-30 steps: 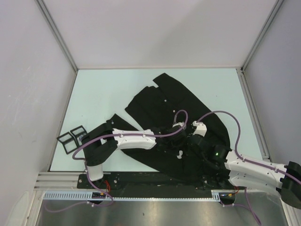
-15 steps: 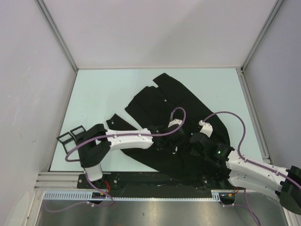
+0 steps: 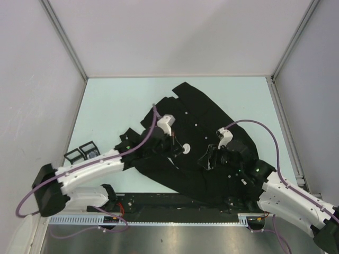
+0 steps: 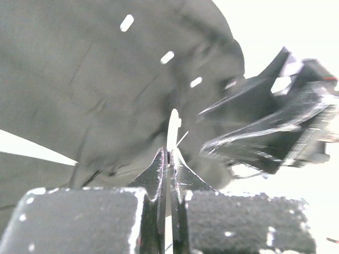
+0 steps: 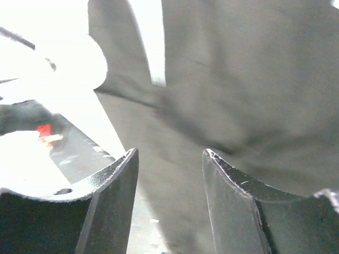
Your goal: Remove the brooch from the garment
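Left gripper (image 4: 168, 161) jaws pressed together on a thin white brooch (image 4: 172, 126), edge-on past the tips. Black shirt (image 4: 90, 84) beyond; blurred right arm (image 4: 275, 132) to the right.

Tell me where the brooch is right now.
Top view, centre: the brooch is pinched in the shut left hand, over the middle of the garment, just left of the open right hand.

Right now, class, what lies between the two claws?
Black cloth of the garment lies between the left claw and the right claw, shown in the top view.
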`<move>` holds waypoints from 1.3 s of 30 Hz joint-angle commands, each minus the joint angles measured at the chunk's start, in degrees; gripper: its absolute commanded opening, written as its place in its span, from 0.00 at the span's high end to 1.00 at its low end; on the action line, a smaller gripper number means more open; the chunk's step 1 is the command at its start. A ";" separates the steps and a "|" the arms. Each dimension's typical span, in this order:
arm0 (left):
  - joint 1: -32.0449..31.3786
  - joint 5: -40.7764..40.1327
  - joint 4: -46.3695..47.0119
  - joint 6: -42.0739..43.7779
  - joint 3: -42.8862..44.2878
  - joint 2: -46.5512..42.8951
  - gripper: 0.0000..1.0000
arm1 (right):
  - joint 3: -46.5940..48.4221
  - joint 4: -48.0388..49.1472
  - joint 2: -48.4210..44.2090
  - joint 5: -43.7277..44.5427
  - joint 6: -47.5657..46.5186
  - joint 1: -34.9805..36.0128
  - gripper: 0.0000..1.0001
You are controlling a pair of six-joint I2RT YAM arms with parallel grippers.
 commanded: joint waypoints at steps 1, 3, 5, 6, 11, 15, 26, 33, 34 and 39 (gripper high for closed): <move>1.58 2.77 10.79 0.06 -5.15 -11.25 1.00 | 2.54 16.13 1.07 -18.72 -1.21 -1.05 0.43; 2.37 4.27 14.91 -0.73 -8.05 -16.27 1.00 | 2.72 24.18 2.13 -21.82 0.89 -1.32 0.43; 2.55 4.97 17.82 -1.70 -10.60 -19.17 1.00 | 2.98 29.39 2.84 -23.50 1.87 -1.32 0.41; 2.55 5.15 18.71 -2.22 -11.39 -21.53 1.00 | 3.25 30.82 2.93 -23.68 2.31 -1.23 0.38; 2.63 6.99 23.28 -4.60 -15.00 -25.95 1.00 | 3.95 38.64 3.28 -25.70 4.42 -0.79 0.34; 2.63 6.99 23.90 -4.95 -15.71 -27.35 1.00 | 5.97 38.56 4.94 -24.83 3.28 1.58 0.33; 2.63 9.37 26.80 -6.98 -17.91 -27.53 1.00 | 5.97 42.08 7.23 -18.58 3.98 4.83 0.48; 2.63 10.16 28.38 -6.98 -18.96 -28.15 1.00 | 5.97 41.64 7.15 -17.53 4.07 5.10 0.56; 2.63 10.42 28.65 -6.98 -18.96 -28.06 1.00 | 5.97 41.38 7.15 -17.44 3.98 5.27 0.57; 2.63 11.30 29.00 -6.71 -18.96 -27.18 1.00 | 5.97 40.59 6.71 -16.30 3.98 5.36 0.64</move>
